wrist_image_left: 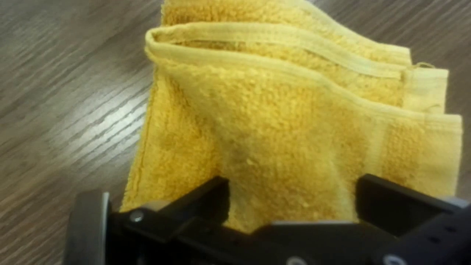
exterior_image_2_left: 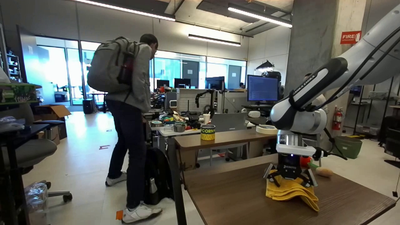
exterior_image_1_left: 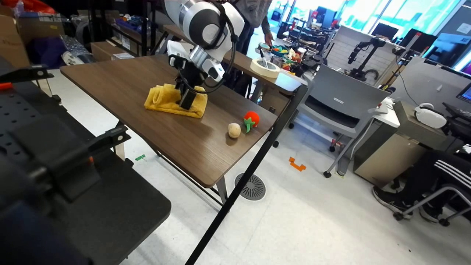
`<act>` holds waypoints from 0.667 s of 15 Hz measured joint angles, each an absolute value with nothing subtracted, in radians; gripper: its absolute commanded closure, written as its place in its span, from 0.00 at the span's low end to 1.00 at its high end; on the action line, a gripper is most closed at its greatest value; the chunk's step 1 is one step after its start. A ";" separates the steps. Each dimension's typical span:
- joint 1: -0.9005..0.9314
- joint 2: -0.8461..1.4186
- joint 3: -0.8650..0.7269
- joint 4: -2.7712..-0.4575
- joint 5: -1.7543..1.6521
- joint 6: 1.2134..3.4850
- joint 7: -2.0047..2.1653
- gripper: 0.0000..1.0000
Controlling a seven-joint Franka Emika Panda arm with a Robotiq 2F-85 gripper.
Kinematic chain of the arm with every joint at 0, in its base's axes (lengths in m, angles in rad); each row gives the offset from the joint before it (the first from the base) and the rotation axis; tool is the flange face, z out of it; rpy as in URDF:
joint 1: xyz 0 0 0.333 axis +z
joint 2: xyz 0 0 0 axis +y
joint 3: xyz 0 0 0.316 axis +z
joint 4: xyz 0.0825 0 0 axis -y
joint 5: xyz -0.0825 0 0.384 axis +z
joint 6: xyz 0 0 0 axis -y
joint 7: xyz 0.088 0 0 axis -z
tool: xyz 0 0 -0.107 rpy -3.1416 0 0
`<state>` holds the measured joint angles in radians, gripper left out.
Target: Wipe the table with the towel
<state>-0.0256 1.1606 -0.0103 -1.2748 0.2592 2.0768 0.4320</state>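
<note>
One folded yellow towel (wrist_image_left: pixel 279 121) on table (exterior_image_1_left: pixel 184 147) | claw (wrist_image_left: pixel 292 193) at towel | jaws wide apart, towel between

Beige ball (exterior_image_1_left: pixel 234 130), red toy (exterior_image_1_left: pixel 252 117); tape (exterior_image_1_left: pixel 263 71), can (exterior_image_2_left: pixel 207 132)

"FIRE" sign (exterior_image_2_left: pixel 351 37), "CORN" can (exterior_image_2_left: pixel 207 132), "EMIKA" arm (exterior_image_2_left: pixel 322 79)

"Where's the towel (exterior_image_1_left: pixel 165 103)?"

"On the table (exterior_image_1_left: pixel 110 82), upper middle of the frame in an exterior view, the gripper (wrist_image_left: pixel 293 198) over it."

"And the tomato (exterior_image_1_left: pixel 254 117)?"

"Right of the towel and lower, near the table's right corner, with a ball (exterior_image_1_left: pixel 234 130) just left of it."

"The can (exterior_image_2_left: pixel 207 133)?"

"Mid-frame in an exterior view, on the back table (exterior_image_2_left: pixel 234 137), behind this one, left of the tape roll (exterior_image_2_left: pixel 265 130)."
</note>
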 measured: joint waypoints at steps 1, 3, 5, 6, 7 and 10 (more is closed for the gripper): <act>-0.025 1.159 -0.010 -1.274 0.259 2.075 0.433 0.00; 0.002 1.148 -0.033 -1.289 0.244 2.087 0.481 0.00; 0.065 1.119 -0.078 -1.344 0.214 2.144 0.557 0.00; 0.102 1.098 -0.102 -1.385 0.199 2.188 0.601 0.00; 0.137 1.077 -0.124 -1.433 0.181 2.240 0.647 0.00; 0.238 1.020 -0.189 -1.583 0.121 2.425 0.791 0.00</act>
